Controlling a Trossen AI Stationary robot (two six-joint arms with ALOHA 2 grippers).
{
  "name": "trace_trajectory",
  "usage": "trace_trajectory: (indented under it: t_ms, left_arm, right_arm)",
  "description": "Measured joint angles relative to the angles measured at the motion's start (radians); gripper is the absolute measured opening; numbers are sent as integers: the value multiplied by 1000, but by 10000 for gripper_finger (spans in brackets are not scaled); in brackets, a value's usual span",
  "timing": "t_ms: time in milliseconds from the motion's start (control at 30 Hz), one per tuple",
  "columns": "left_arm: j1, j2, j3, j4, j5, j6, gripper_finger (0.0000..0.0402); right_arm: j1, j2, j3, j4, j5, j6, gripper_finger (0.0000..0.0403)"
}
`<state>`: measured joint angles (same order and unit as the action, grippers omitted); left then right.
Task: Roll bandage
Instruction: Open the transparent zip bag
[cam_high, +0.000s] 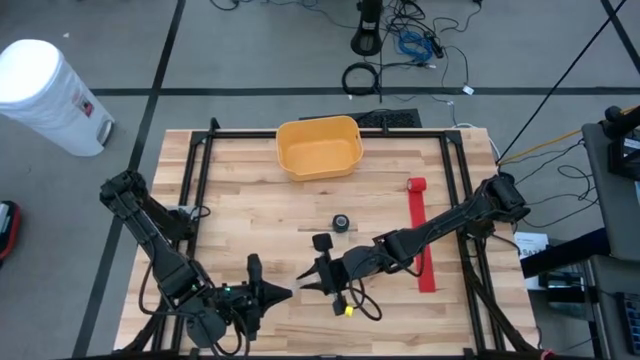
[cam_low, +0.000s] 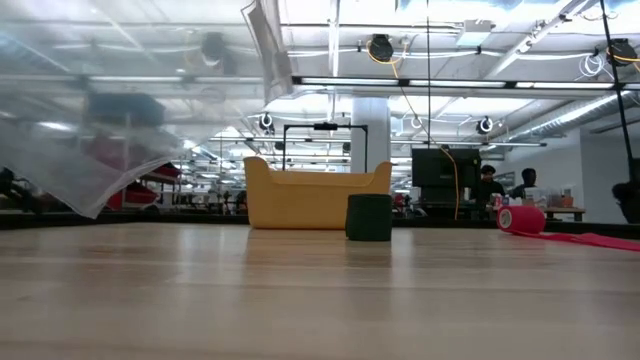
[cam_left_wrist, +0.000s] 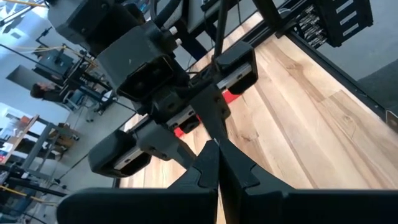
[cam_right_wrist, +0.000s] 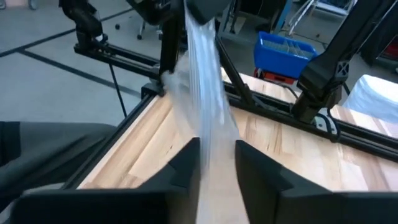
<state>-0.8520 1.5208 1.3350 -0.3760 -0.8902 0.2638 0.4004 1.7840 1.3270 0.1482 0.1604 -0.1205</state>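
Observation:
The red bandage (cam_high: 421, 240) lies at the table's right: its strip is flat on the wood and its rolled end (cam_low: 518, 218) is toward the far edge. No gripper is near it. Near the front edge, my left gripper (cam_left_wrist: 217, 163) is shut on a clear plastic bag (cam_right_wrist: 205, 93), which also shows in the low view (cam_low: 120, 150). My right gripper (cam_right_wrist: 216, 163) faces it from the right. Its fingers stand apart, on either side of the hanging film. My left gripper pinches the bag's upper part (cam_right_wrist: 198, 28) between its shut fingers, coming about level from the table's left. The bag hangs below, clear of the table. My right gripper has the film between its fingers (cam_right_wrist: 189, 163); I cannot tell whether they touch it.
A small black roll (cam_high: 342, 222) stands upright mid-table, also seen in the low view (cam_low: 369, 217). A yellow basket (cam_high: 318, 147) sits at the far middle. Black frame rails (cam_high: 200, 190) run along the table's left and right sides.

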Motion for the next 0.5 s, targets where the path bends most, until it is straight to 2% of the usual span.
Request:
trace_trajectory:
  t_ms: [167,500]
  left_arm:
    - [0,0,0,-17,3,-32,0]
    - [-1,0,0,-87,7,-154,9]
  right_arm:
    - [0,-1,0,-11,0,-29,9]
    - [0,-9,0,-63,31,-38,2]
